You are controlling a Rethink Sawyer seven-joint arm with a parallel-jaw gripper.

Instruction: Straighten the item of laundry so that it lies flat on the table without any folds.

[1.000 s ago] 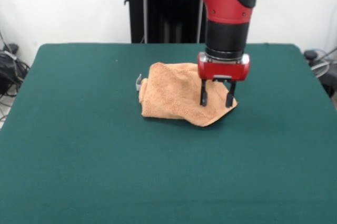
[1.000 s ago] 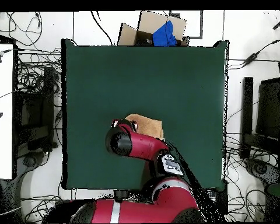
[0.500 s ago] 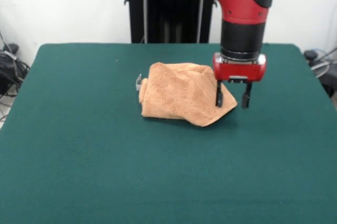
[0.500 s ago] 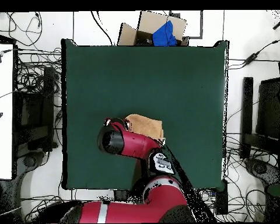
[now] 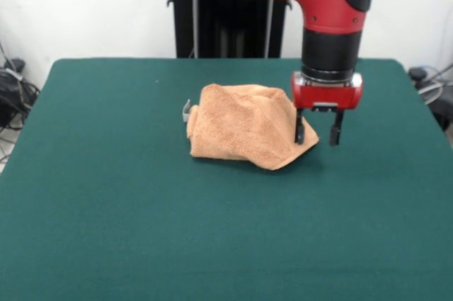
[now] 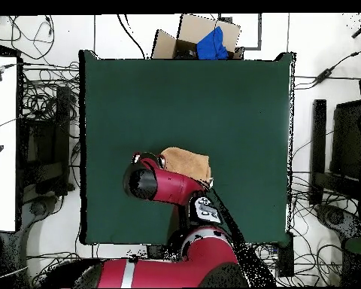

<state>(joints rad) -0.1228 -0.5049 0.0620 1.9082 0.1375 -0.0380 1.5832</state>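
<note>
Your gripper (image 5: 316,135), fingers apart and holding nothing, is shifting slightly further off the towel's (image 5: 244,125) corner than before. The towel is lying bunched and folded, unmoved, toward the table's (image 5: 141,230) far middle.

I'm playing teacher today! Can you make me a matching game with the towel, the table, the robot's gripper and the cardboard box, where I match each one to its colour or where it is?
Things:
1. towel
2. table
3. gripper
4. cardboard box

Descriptions:
A. dark green and flat
B. on the floor beyond the table's edge, with something blue in it
C. orange-tan and crumpled
D. open, at the towel's edge

Pairs: 1-C, 2-A, 3-D, 4-B
</note>
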